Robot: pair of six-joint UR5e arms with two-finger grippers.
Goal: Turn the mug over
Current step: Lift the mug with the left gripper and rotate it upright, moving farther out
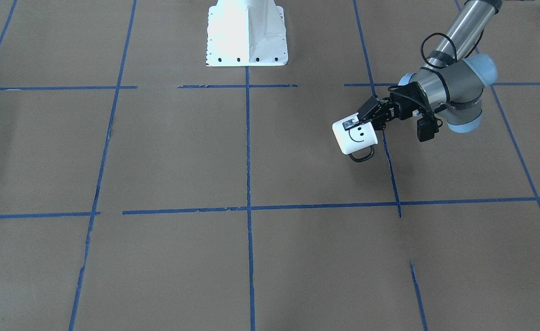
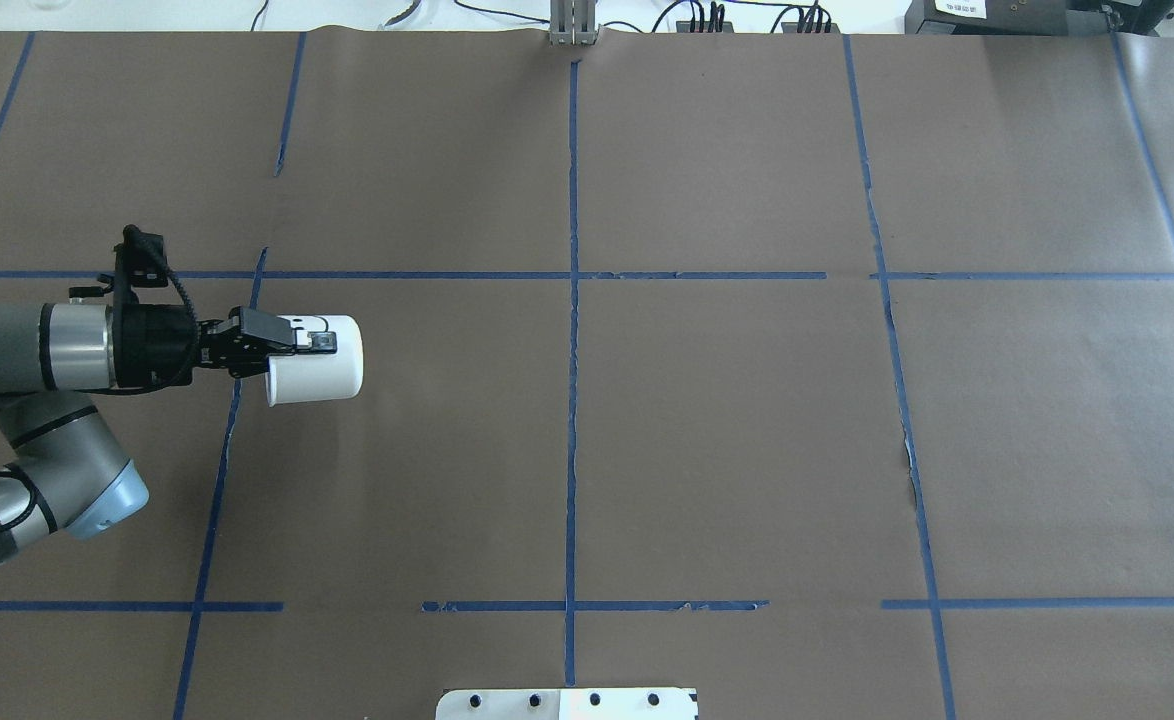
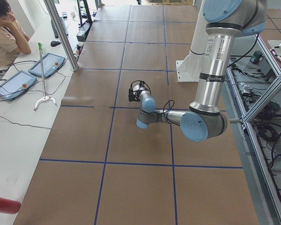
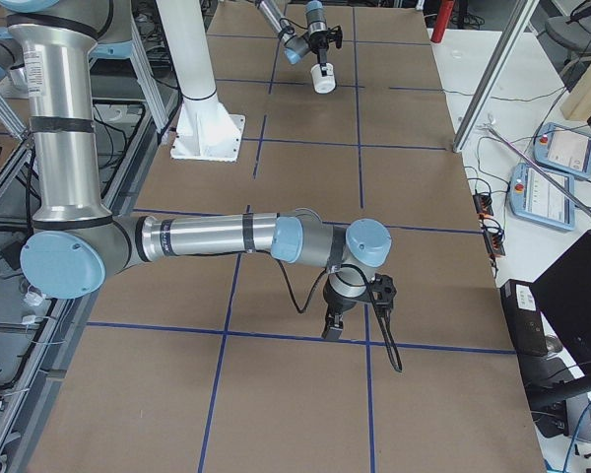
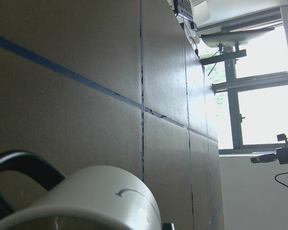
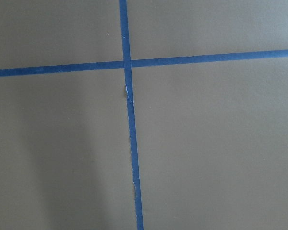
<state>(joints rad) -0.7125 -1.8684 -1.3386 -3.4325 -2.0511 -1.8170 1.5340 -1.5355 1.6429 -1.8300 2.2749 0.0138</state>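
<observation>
One smiley mug, held sideways in my left pincer, over table left half. My right pincer: opening indiscernible.

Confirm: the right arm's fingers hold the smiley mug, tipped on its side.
Wrong arm: it is the left gripper whose fingers hold the mug, tipped on its side. The overhead exterior view shows that arm entering from its left.
</observation>
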